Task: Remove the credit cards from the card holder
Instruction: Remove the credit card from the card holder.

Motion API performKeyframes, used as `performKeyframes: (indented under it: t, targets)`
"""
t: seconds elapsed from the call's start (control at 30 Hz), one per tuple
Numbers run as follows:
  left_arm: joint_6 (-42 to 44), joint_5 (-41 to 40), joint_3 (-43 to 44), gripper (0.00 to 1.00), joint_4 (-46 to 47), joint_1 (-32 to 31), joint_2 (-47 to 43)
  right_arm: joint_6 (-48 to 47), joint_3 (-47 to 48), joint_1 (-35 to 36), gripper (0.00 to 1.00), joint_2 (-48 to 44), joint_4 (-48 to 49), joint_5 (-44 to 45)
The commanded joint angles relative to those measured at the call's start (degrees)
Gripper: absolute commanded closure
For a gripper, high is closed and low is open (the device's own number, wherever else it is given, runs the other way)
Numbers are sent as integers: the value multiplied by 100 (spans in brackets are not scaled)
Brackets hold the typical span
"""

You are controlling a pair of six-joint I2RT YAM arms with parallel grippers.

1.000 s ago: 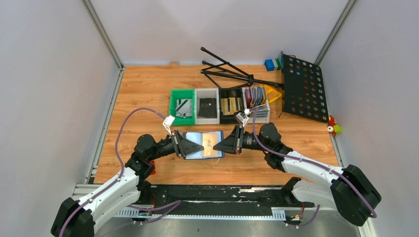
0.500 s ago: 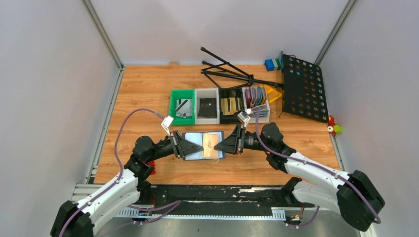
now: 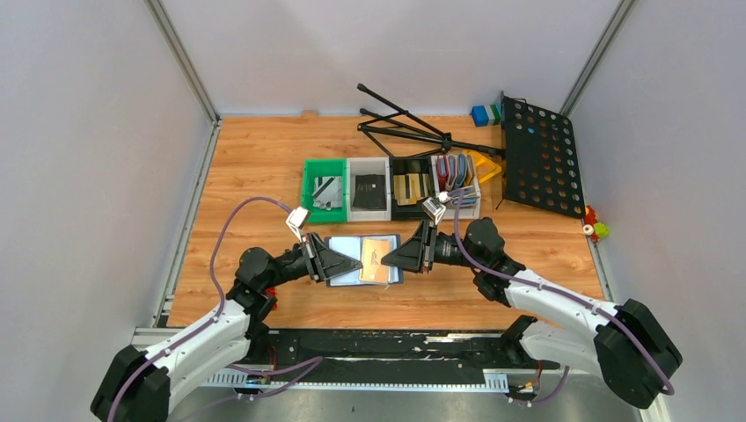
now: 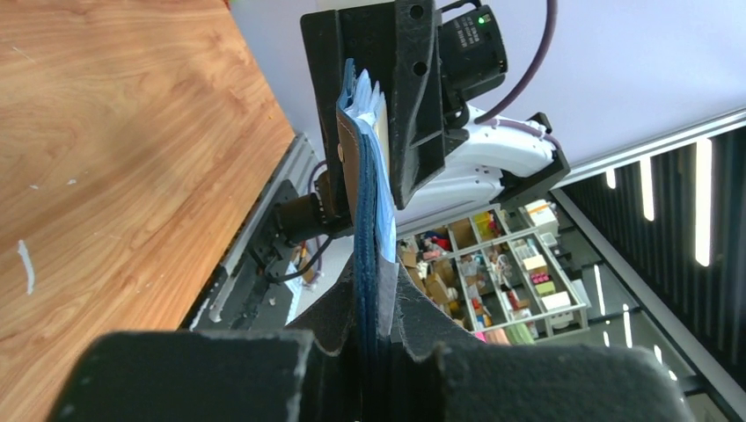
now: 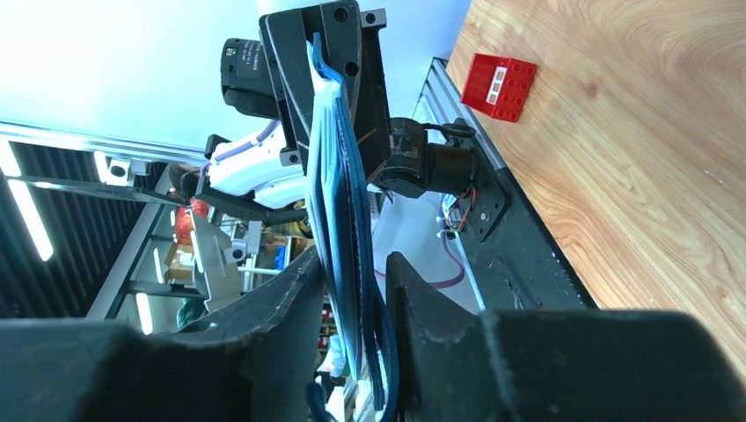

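My left claw (image 3: 356, 264) is clamped on one edge of the card holder (image 3: 347, 243), keeping it spread above the counter (image 3: 264, 176). That presents the tan credit card (image 3: 376, 246) to my right claw (image 3: 387, 258). Its jaws straddle the far edge, and I cannot tell whether they pinch.

The scene holds two grippers, the left gripper (image 3: 358, 264) and the right gripper (image 3: 385, 258), one card holder (image 3: 350, 243), one tan credit card (image 3: 376, 272), four bins (image 3: 307, 181) and one red brick (image 5: 500, 85).

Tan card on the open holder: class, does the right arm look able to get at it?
Probably yes: the right pincer sits at the tan card, uncovered on the card holder; nothing between.
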Motion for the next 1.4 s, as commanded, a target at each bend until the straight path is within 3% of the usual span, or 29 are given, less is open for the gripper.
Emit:
performKeyframes:
  t: [0.0,0.1,0.37,0.4,0.47,0.53,0.57,0.73,0.93,1.03,1.1,1.2,1.3,1.37]
  targets:
    - [-414,109,13,100,1071,-15,131,222,-54,-24,70,172,825,-222]
    - [-474,100,0,100,1188,-18,152,257,-68,-24,74,174,894,-271]
    - [-236,158,19,98,789,48,113,307,-159,-118,99,-64,798,-264]
    - [-97,181,50,93,505,89,54,307,-181,-136,100,-88,772,-263]
    - [276,172,109,74,-187,157,-127,307,-216,-168,100,-150,747,-263]
    - [803,79,307,52,-1274,221,-397,268,-238,-218,100,-238,649,-248]
    - [1111,-1,419,46,-1888,249,-547,226,-246,-243,100,-294,543,-227]
    - [2584,-742,1144,28,-4856,326,-1235,-168,-168,-351,100,-626,-288,-65]
    - [3637,-1681,2041,27,-6849,328,-1343,-642,66,-368,100,-769,-1144,179]
    - [3934,-1717,2443,38,-7280,329,-1342,-688,117,-368,100,-734,-1180,161]
    - [3871,-1365,2527,50,-7053,329,-1349,-721,152,-368,100,-698,-1192,170]
    - [3292,-538,2241,66,-5943,306,-1293,-703,176,-364,100,-628,-1122,107]
    - [2747,-259,1960,71,-4763,92,-1084,-596,182,-367,100,-529,-892,-36]
    - [2727,-351,1952,71,-4506,-163,-856,-548,189,-356,100,-462,-803,-97]
